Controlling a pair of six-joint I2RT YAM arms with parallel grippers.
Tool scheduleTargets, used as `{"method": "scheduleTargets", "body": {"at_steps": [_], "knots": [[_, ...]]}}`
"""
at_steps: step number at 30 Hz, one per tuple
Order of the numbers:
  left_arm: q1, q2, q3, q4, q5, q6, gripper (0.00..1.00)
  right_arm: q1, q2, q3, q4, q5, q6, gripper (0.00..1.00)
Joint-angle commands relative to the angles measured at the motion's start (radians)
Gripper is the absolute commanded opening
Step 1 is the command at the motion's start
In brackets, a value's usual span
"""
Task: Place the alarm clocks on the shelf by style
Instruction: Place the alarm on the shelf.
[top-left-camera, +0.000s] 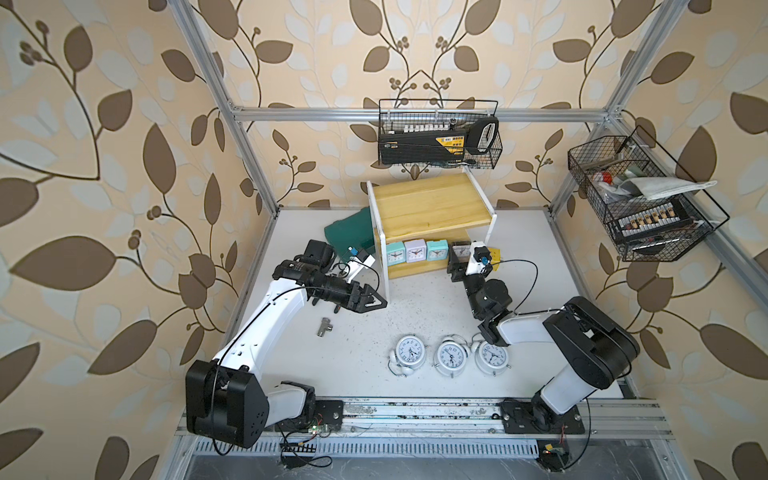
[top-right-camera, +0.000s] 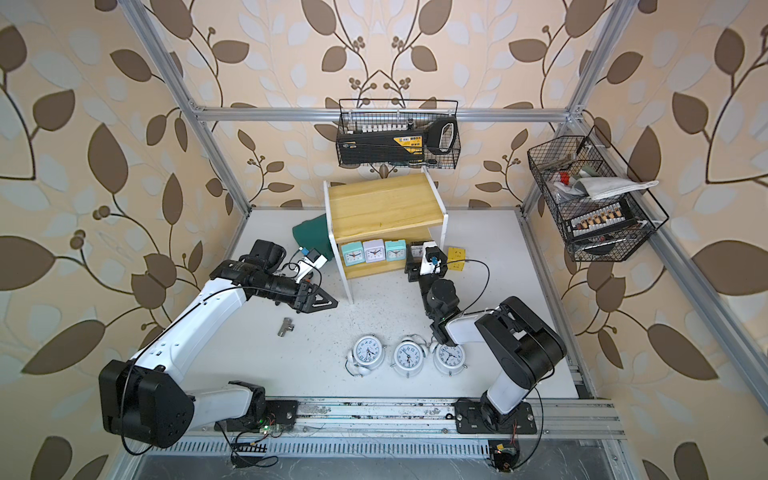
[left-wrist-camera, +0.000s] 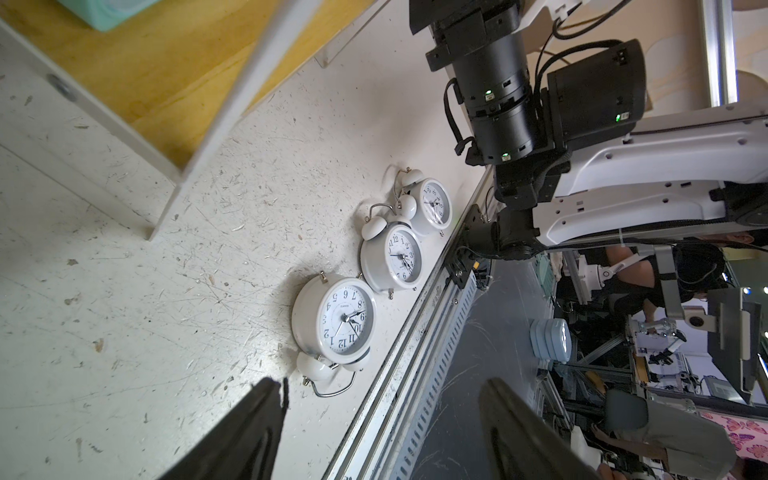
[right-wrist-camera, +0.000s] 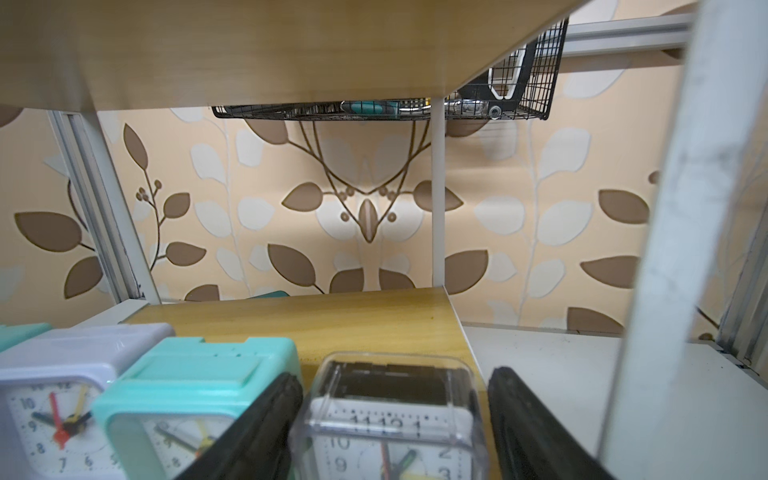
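Observation:
The two-tier wooden shelf (top-left-camera: 428, 203) (top-right-camera: 382, 203) stands at the back of the table. On its lower board (right-wrist-camera: 332, 316) sit a teal clock (top-left-camera: 393, 254), a lilac clock (top-left-camera: 414, 251) (right-wrist-camera: 54, 399), a second teal clock (top-left-camera: 437, 250) (right-wrist-camera: 187, 386) and a clear-cased clock (top-left-camera: 459, 250) (right-wrist-camera: 390, 407). My right gripper (top-left-camera: 459, 261) (right-wrist-camera: 395, 378) is open, straddling the clear clock with a gap on one side. Three round white twin-bell clocks (top-left-camera: 410, 351) (top-left-camera: 451, 355) (top-left-camera: 492, 357) (left-wrist-camera: 343, 320) lie near the front. My left gripper (top-left-camera: 380, 302) (left-wrist-camera: 384, 384) hovers open and holds nothing.
A dark green case (top-left-camera: 347, 235) lies left of the shelf and a yellow cube socket (top-left-camera: 494, 252) to its right. A small metal fitting (top-left-camera: 323, 327) lies below the left gripper. Black wire baskets (top-left-camera: 436, 137) (top-left-camera: 640, 199) hang on the walls. A metal rail (top-left-camera: 415, 409) edges the front.

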Motion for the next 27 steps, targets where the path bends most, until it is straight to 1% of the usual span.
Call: {"method": "scheduleTargets", "body": {"at_steps": [1,3,5,9,11,15,19,23,25,27], "knots": [[0.015,-0.028,-0.010,-0.006,0.028,0.025,0.78,-0.004,-0.042,-0.027,0.026,0.004,-0.014,0.74],[0.015,-0.028,-0.014,-0.005,0.026,0.025,0.78,-0.002,-0.067,-0.041,0.019,0.001,-0.012,0.75],[0.015,-0.028,-0.017,0.000,0.020,0.024,0.78,0.003,-0.109,-0.051,-0.027,0.000,-0.012,0.76],[0.015,-0.025,-0.027,0.015,-0.002,0.022,0.78,0.017,-0.230,-0.063,-0.208,-0.002,0.004,0.77],[0.015,-0.022,-0.031,0.024,-0.021,0.018,0.78,0.023,-0.302,-0.060,-0.343,-0.003,0.029,0.78],[0.015,-0.011,-0.033,0.027,-0.037,0.020,0.78,0.024,-0.443,-0.025,-0.684,-0.039,0.122,0.80],[0.014,-0.005,-0.029,0.026,-0.056,0.024,0.78,0.025,-0.548,0.028,-1.008,-0.159,0.211,0.80],[0.011,0.005,-0.026,0.020,-0.078,0.028,0.78,0.032,-0.589,0.110,-1.293,-0.287,0.318,0.78],[0.009,0.008,-0.025,0.019,-0.088,0.028,0.78,0.055,-0.593,0.153,-1.413,-0.316,0.367,0.76],[0.008,0.006,-0.025,0.020,-0.095,0.030,0.78,0.091,-0.594,0.191,-1.517,-0.302,0.415,0.76]]}}
